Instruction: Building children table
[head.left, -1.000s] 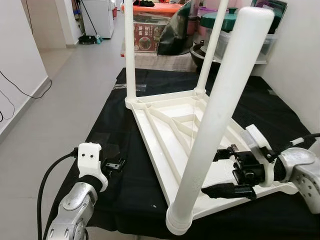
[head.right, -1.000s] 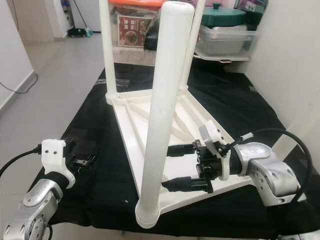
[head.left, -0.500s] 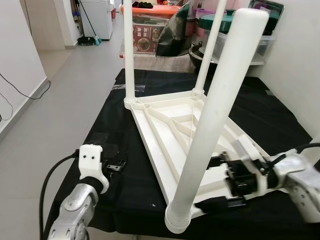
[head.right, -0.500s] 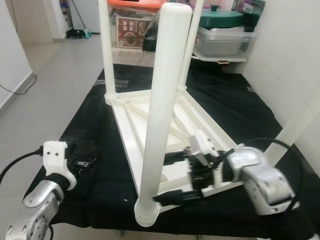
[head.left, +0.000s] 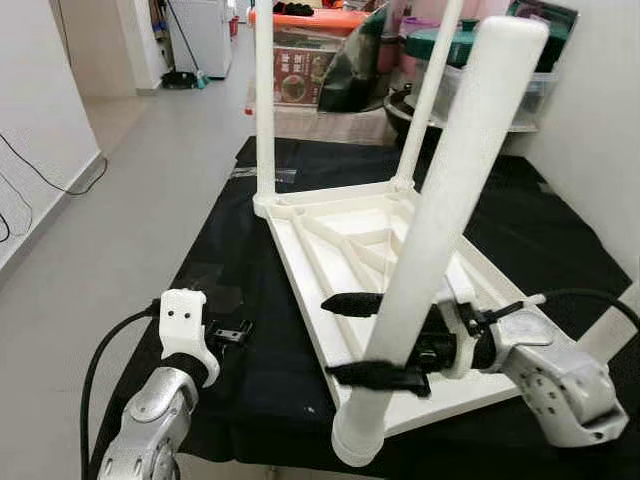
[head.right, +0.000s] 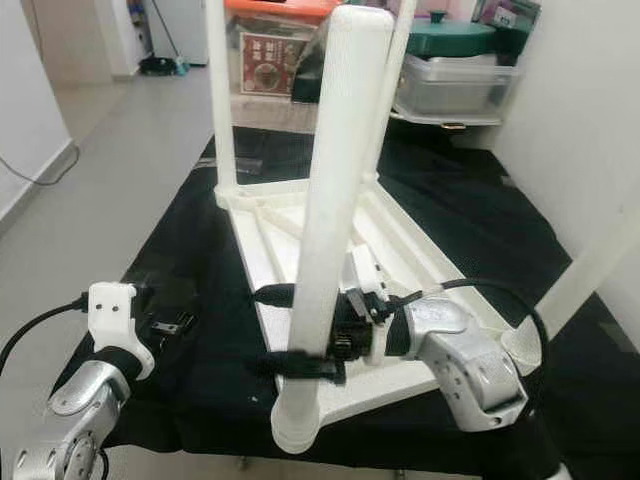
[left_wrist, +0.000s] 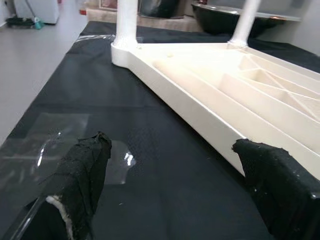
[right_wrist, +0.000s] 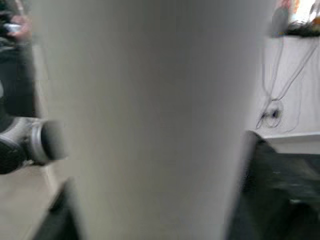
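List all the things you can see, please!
tabletop: one, white, upside down on the black cloth.
legs: four, white, standing up from the tabletop's corners; the near one leans.
cloth: one, black, covering the work table.
storage boxes: several, clear with orange and green lids, behind the table.
floor: grey, on the robot's left.
cable: one, black, along the left wall.
right gripper: one, black, fingers either side of the near leg.
left gripper: one, black, open over the cloth beside the tabletop's edge.
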